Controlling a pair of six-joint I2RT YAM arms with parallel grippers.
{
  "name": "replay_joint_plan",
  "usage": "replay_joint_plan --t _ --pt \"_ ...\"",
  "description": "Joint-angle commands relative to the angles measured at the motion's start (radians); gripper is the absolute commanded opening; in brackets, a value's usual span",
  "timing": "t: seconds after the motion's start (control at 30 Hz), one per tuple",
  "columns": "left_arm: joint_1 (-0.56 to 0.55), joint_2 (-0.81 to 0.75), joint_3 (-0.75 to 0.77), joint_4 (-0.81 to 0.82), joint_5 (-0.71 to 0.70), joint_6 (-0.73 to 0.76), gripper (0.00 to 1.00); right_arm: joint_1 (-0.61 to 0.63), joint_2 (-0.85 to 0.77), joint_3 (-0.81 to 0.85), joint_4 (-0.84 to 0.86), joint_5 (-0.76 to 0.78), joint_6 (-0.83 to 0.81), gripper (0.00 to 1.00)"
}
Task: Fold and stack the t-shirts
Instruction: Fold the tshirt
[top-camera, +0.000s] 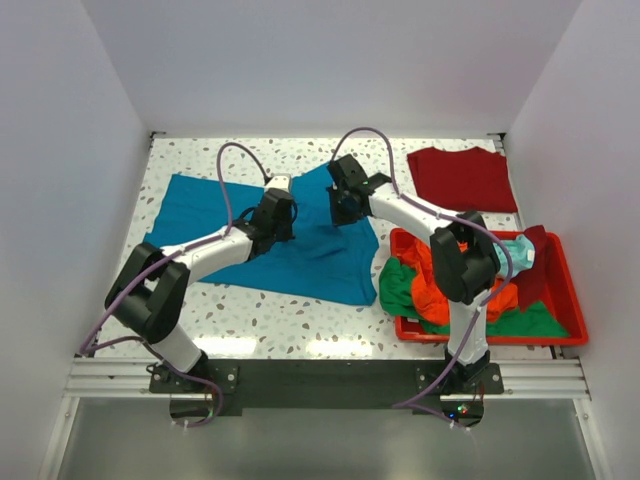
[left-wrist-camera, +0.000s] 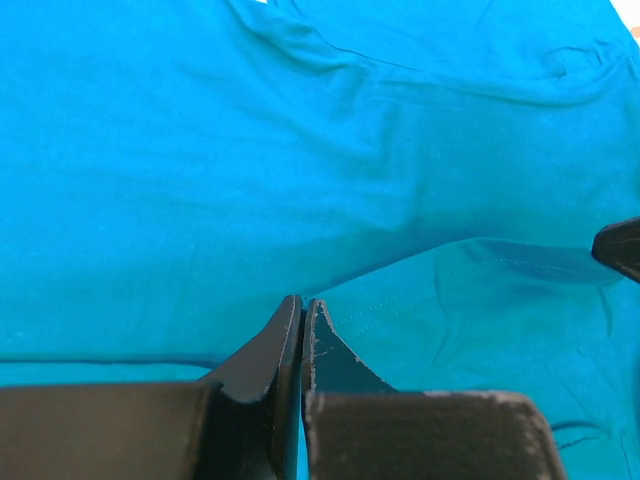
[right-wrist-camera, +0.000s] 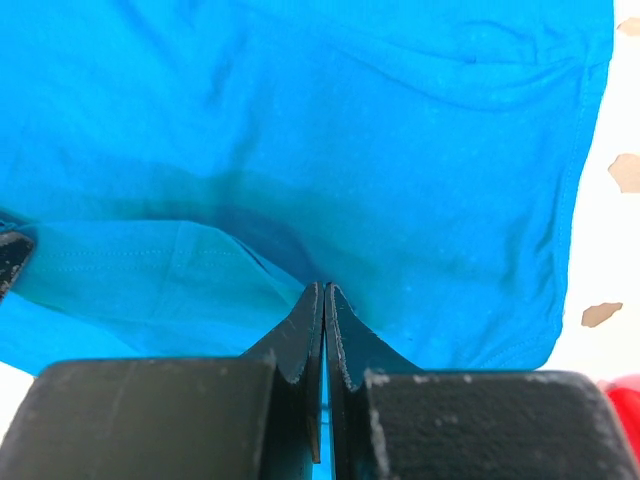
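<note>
The teal-blue t-shirt (top-camera: 290, 240) lies spread on the speckled table (top-camera: 250, 320). My left gripper (top-camera: 275, 222) is shut on its cloth near the middle; the wrist view shows the fingers (left-wrist-camera: 262, 355) pinching a fold of the teal-blue t-shirt (left-wrist-camera: 300, 150). My right gripper (top-camera: 345, 205) is shut on the same shirt to the right; its fingers (right-wrist-camera: 300, 335) pinch a raised fold of the teal-blue t-shirt (right-wrist-camera: 380, 150). A dark red t-shirt (top-camera: 462, 178) lies folded at the far right. Orange (top-camera: 435, 290), green (top-camera: 400, 285) and pale aqua (top-camera: 517, 252) shirts lie heaped in the bin.
The red plastic bin (top-camera: 570, 300) stands at the near right, a dark red cloth (top-camera: 532, 270) draped over its edge. White walls enclose the table on three sides. The right arm's link (top-camera: 465, 265) reaches over the bin.
</note>
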Motion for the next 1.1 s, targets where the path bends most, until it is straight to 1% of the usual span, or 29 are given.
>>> replay_joint_plan --t 0.0,0.5,0.8,1.07 --pt "-0.004 -0.025 -0.007 0.06 -0.044 -0.01 0.0 -0.001 -0.005 0.053 0.035 0.04 0.022 0.0" --pt "-0.004 -0.013 -0.032 0.06 -0.074 -0.013 0.0 -0.001 0.092 0.14 0.023 0.04 -0.016 0.0" --pt "-0.004 -0.004 -0.032 0.06 -0.099 -0.01 0.0 -0.001 0.119 0.168 0.026 0.045 -0.013 0.0" --pt "-0.004 0.034 -0.012 0.06 -0.106 -0.005 0.0 0.0 0.139 0.185 0.029 0.05 -0.007 0.0"
